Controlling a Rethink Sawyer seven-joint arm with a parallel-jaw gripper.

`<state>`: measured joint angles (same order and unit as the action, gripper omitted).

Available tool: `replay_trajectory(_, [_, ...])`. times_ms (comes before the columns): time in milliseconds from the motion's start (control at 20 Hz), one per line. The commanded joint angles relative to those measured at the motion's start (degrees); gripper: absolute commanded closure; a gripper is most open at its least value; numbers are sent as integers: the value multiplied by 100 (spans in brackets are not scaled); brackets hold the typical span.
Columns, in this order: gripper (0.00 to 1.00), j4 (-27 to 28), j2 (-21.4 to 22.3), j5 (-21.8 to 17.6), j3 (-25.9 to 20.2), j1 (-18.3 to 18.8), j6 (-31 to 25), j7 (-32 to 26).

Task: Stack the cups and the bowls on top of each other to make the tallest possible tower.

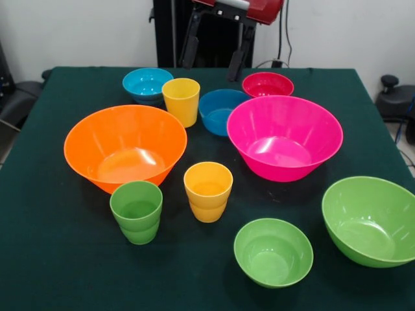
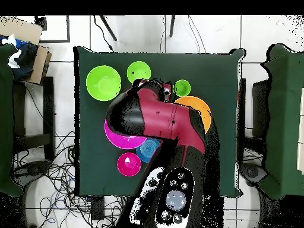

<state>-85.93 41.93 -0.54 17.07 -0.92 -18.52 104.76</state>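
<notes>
Some pieces stacked — all on green table [image 1: 58,259]. Landmark: large orange bowl [image 1: 124,146]. Beside it, large pink bowl [image 1: 284,136]; in front, green cup [image 1: 137,211], orange-yellow cup [image 1: 208,191]; behind, yellow cup [image 1: 181,100], light blue bowl [image 1: 148,84], darker blue bowl [image 1: 220,111], red-pink bowl [image 1: 268,85]. Lime bowls in front of pink one — small [image 1: 273,251], large [image 1: 373,220]. Gripper seen, open; red arm [image 2: 160,116] overhead.

The arm [image 2: 163,119] is dark red with black parts. From above it looks fat and round, with smooth shiny shells. One end has a big black cap [image 2: 123,114]. The base [image 2: 169,199] is black with white patches and a round grey disc on top. From the front, only a red piece [image 1: 256,8] and black bars [image 1: 214,39] show.
</notes>
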Motion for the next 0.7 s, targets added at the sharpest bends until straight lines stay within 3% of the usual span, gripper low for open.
replay_trajectory(50, [0,532,-473,-218,-502,-71,-844,144])
replay_trajectory(350, [0,1039,-732,-321,-492,-20,-711,2])
replay_trajectory(700, [0,1082,-809,-346,-466,-9,-405,87])
